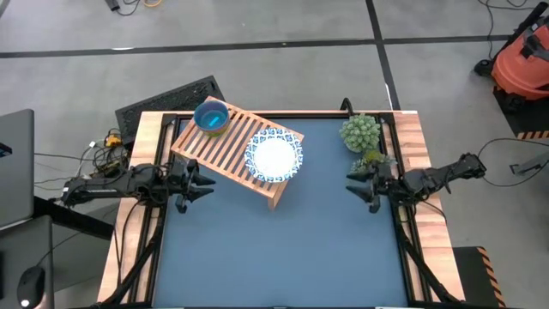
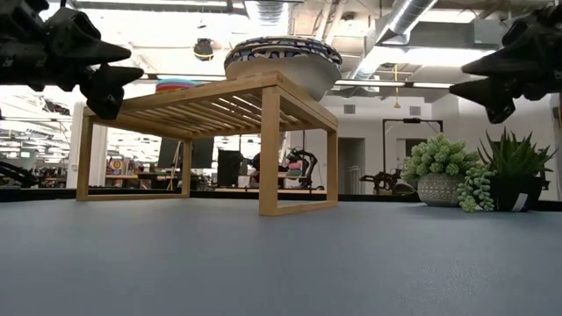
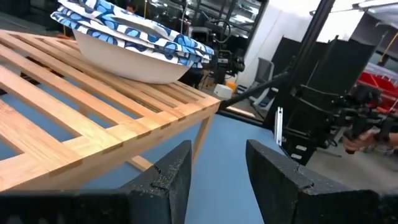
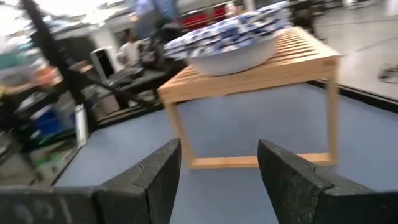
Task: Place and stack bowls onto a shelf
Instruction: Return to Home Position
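Note:
The wooden slatted shelf (image 1: 238, 147) stands on the blue table, turned at an angle. On its right end sits a stack of white bowls with blue patterned rims (image 1: 274, 155); on its far left end sits a stack of small plastic bowls, teal on top (image 1: 211, 116). In the low view the patterned stack (image 2: 283, 61) rests on the shelf's top. My left gripper (image 1: 206, 184) hovers open at the table's left, beside the shelf. My right gripper (image 1: 353, 189) hovers open at the table's right, in front of the plants. Both hold nothing.
Two potted plants (image 1: 361, 133) stand at the far right corner, close behind my right gripper. A black mat (image 1: 171, 101) lies beyond the table's far left corner. The table's near half (image 1: 283, 257) is bare blue surface. An orange vacuum (image 1: 521, 60) stands on the floor.

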Action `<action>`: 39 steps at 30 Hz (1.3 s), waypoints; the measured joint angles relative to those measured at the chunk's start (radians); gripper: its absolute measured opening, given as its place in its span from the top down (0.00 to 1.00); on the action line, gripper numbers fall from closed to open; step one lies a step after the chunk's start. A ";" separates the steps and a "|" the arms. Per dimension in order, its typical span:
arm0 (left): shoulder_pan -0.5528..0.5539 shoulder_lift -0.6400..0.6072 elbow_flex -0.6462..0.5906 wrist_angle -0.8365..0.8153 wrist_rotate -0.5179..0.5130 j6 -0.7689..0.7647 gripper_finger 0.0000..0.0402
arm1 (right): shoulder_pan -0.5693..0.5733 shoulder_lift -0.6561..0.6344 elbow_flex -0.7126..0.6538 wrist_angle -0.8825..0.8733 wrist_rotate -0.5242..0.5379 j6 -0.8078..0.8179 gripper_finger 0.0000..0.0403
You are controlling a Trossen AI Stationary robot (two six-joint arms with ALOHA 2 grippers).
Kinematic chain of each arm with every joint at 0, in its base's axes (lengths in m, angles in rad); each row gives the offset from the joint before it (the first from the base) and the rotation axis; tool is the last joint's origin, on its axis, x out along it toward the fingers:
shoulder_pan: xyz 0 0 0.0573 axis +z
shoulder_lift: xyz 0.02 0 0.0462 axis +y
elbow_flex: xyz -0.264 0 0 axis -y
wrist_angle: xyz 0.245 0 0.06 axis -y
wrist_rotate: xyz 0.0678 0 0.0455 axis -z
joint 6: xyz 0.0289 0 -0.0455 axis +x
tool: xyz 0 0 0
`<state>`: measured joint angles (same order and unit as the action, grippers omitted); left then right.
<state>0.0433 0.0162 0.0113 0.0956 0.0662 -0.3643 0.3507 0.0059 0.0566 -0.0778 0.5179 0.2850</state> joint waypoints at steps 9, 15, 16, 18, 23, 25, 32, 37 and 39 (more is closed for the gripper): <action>0.000 0.001 0.000 -0.006 0.044 -0.023 0.66 | -0.066 0.000 0.023 -0.112 -0.178 -0.031 0.41; 0.000 0.001 0.000 -0.004 0.026 0.009 0.66 | -0.100 0.000 0.027 -0.132 -0.219 -0.032 0.41; 0.000 0.001 0.000 -0.004 0.026 0.009 0.66 | -0.105 0.000 0.027 -0.132 -0.220 -0.032 0.41; 0.000 0.001 0.000 -0.008 0.026 -0.006 0.66 | -0.113 0.000 0.027 -0.132 -0.219 -0.051 0.41; 0.000 0.000 0.000 -0.039 0.026 -0.025 0.66 | -0.120 0.000 0.027 -0.127 -0.219 -0.081 0.41; 0.000 0.000 0.000 -0.049 0.027 0.005 0.66 | -0.120 0.000 0.027 -0.126 -0.219 -0.081 0.41; 0.000 0.001 -0.001 -0.061 0.025 0.149 0.66 | -0.120 0.000 0.027 -0.125 -0.219 -0.082 0.41; 0.000 0.001 -0.001 -0.058 0.024 0.155 0.66 | -0.120 0.000 0.026 -0.125 -0.219 -0.084 0.41; 0.000 0.001 -0.001 -0.057 0.024 0.157 0.66 | -0.120 0.000 0.026 -0.125 -0.219 -0.083 0.41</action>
<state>0.0433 0.0170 0.0105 0.0385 0.0903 -0.2068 0.2310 0.0063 0.0830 -0.2024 0.2993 0.2016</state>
